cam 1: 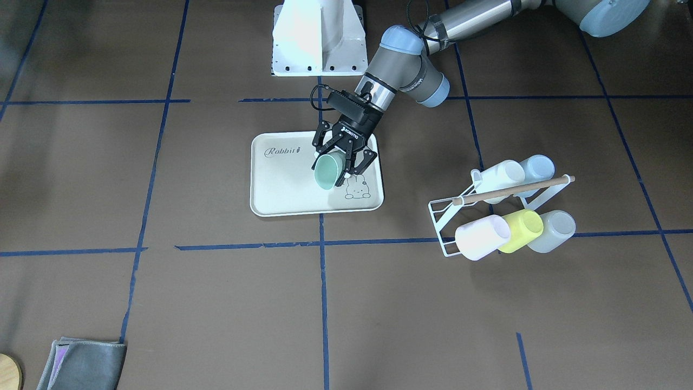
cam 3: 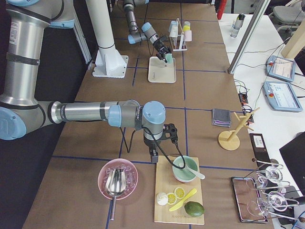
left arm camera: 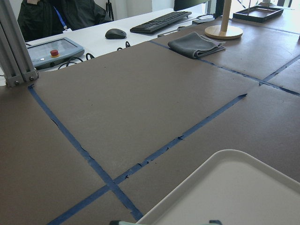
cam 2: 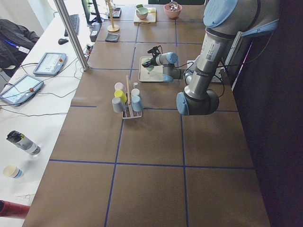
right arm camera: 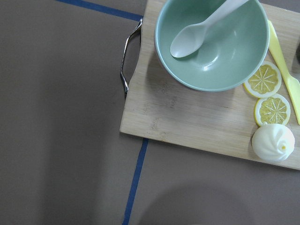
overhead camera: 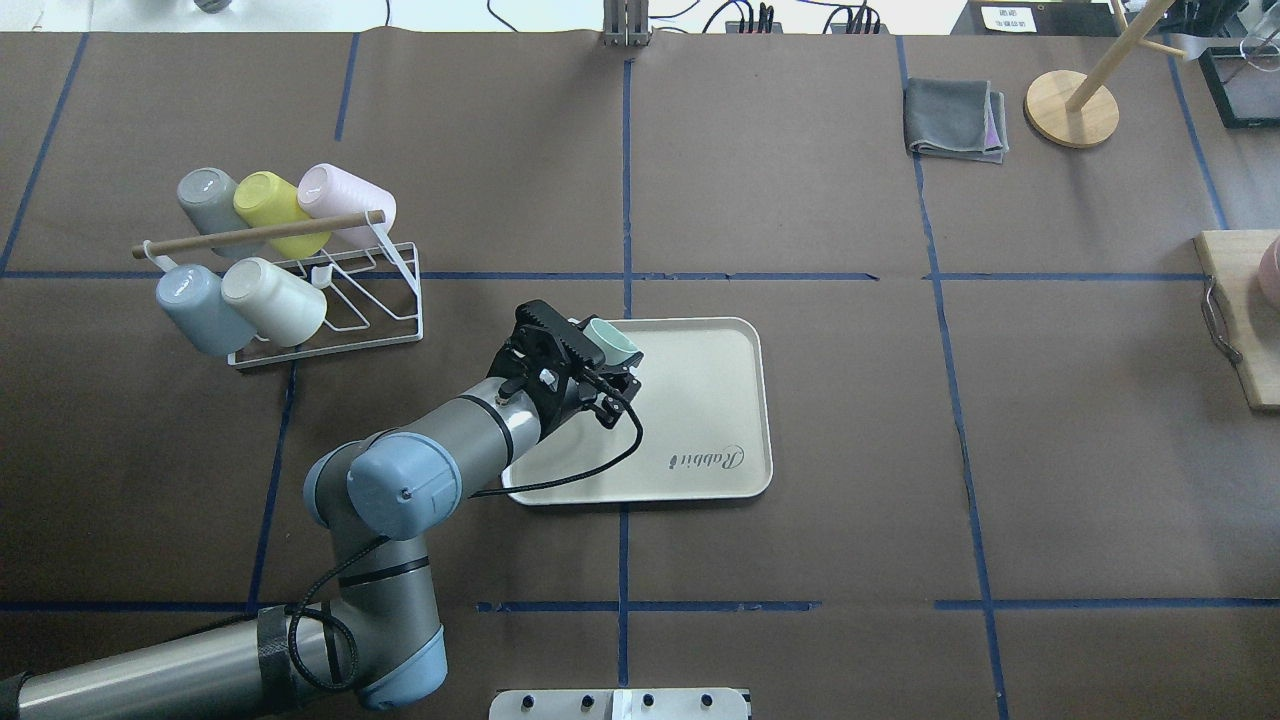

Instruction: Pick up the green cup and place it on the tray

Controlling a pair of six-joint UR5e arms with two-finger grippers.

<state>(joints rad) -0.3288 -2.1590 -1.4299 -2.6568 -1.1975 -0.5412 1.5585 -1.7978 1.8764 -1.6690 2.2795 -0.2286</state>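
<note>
My left gripper (cam 1: 337,165) is shut on the green cup (cam 1: 327,172), a pale mint tumbler held tilted with its mouth turned away from the robot's base. It hangs over the cream "Rabbit" tray (cam 1: 281,187), near the bunny drawing; I cannot tell whether it touches the tray. In the overhead view the cup (overhead camera: 613,342) is at the tray's (overhead camera: 700,400) far left corner, in the gripper (overhead camera: 596,358). The left wrist view shows the tray's corner (left arm camera: 234,187). My right gripper (cam 3: 154,153) hangs by a wooden board far away; it is open.
A white wire rack (overhead camera: 330,300) holds several cups, among them a yellow-green one (overhead camera: 268,205) and a pale blue one (overhead camera: 190,305). A folded grey cloth (overhead camera: 955,120) and a wooden stand (overhead camera: 1072,100) are at the far right. A wooden board (right arm camera: 187,117) carries a green bowl (right arm camera: 211,51).
</note>
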